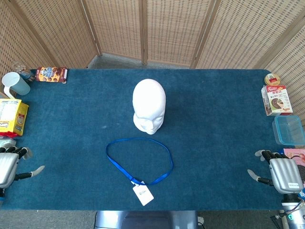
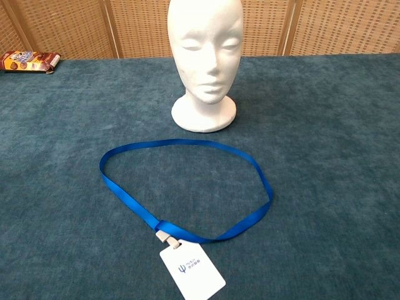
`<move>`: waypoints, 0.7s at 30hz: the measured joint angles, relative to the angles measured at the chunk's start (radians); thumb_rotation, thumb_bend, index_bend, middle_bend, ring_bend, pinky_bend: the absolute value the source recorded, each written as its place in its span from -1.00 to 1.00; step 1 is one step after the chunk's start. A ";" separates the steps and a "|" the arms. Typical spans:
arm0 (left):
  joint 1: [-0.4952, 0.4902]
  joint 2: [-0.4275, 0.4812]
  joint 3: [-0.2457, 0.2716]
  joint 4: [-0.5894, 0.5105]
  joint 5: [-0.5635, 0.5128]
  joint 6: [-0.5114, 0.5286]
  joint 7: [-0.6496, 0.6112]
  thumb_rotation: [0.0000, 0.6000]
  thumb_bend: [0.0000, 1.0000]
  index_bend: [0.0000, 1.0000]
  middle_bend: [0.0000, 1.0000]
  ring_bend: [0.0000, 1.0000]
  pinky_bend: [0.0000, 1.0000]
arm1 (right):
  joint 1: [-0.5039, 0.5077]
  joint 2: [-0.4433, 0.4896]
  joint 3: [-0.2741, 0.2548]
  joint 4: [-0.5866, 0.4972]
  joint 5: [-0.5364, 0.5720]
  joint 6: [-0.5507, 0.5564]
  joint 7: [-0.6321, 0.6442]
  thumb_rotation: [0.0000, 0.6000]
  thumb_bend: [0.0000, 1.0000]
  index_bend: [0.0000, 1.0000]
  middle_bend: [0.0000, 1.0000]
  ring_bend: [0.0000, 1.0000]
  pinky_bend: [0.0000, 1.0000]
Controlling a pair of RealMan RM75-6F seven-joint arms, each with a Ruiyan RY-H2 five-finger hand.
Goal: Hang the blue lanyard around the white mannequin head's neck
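Blue lanyard [image 1: 138, 160]: flat open loop on the blue table [image 1: 214, 143], white card [image 1: 143, 194] at its near end, just in front of the upright white mannequin head [image 1: 149, 106], not touching. Left hand [image 1: 9, 164] and right hand [image 1: 281, 172]: at the near table corners, fingers apart, holding nothing; advisable to grip the strap at opposite sides, keeping the loop wide to clear the crown. Chest view best shows the face and round base; only the head view shows the hands.
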 measured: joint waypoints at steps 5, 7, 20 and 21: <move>-0.001 0.001 0.001 -0.002 -0.005 -0.005 0.005 -0.09 -0.84 -0.02 0.08 -0.05 -0.48 | 0.002 -0.009 0.002 0.008 0.002 -0.004 0.005 0.30 -0.51 -0.26 -0.05 0.02 0.01; -0.001 0.002 0.000 -0.005 -0.004 -0.002 0.005 -0.09 -0.84 -0.02 0.08 -0.04 -0.48 | 0.004 -0.012 0.002 0.013 0.003 -0.008 0.011 0.31 -0.51 -0.26 -0.05 0.02 0.01; -0.005 0.024 -0.008 -0.017 0.009 0.011 -0.014 -0.08 -0.84 -0.02 0.08 -0.02 -0.45 | 0.025 -0.019 0.007 0.023 -0.020 -0.017 0.067 0.31 -0.51 -0.26 -0.05 0.03 0.01; -0.006 0.026 -0.009 -0.018 0.011 0.012 -0.017 -0.08 -0.84 -0.02 0.08 -0.02 -0.45 | 0.029 -0.017 0.008 0.020 -0.022 -0.020 0.075 0.31 -0.51 -0.25 -0.05 0.03 0.01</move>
